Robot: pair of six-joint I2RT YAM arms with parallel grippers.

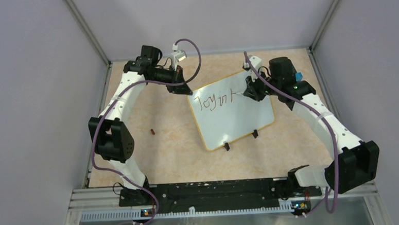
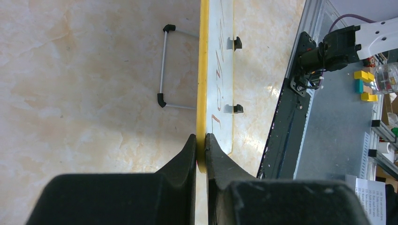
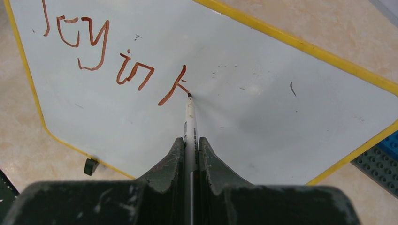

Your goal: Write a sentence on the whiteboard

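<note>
Our right claw is clamped on a white marker. Its tip touches the whiteboard just ahead of the fingers, at the foot of a half-made stroke. We read the sentence as "Joy in" plus that stroke, in reddish-brown, running off to the claw's upper left. Our left claw is pinched shut on the board's yellow rim near a corner. We see the board edge-on there, with a wire stand beyond the fingers to the left, over the bench.
</note>
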